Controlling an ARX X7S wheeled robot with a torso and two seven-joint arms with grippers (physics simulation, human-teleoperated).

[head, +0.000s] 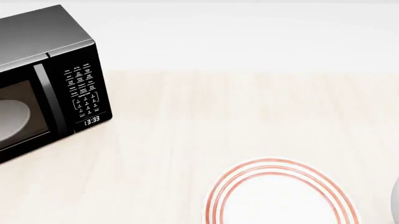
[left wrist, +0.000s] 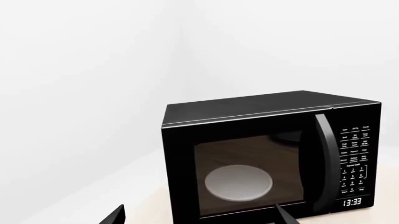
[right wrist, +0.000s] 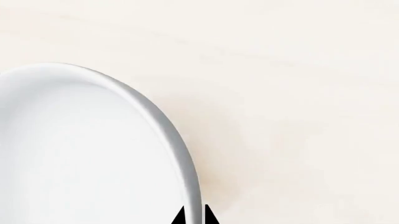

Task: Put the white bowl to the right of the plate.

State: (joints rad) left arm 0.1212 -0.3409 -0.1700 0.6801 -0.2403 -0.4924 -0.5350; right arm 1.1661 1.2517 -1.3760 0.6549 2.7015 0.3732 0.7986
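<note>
The white bowl fills much of the right wrist view, standing on the pale wooden tabletop. My right gripper is shut on the bowl's rim, with one dark fingertip inside the wall and one outside. In the head view only a grey-white sliver of the white bowl shows at the right edge, just right of the plate. That flat plate has red-orange rings and lies near the front. My left gripper is open with its fingers far apart and nothing between them. It faces the microwave. Neither gripper shows in the head view.
A black microwave stands at the back left of the table, its door shut and its clock lit. The same microwave shows a pale grey glass disc inside. Light wooden tabletop stretches between microwave and plate.
</note>
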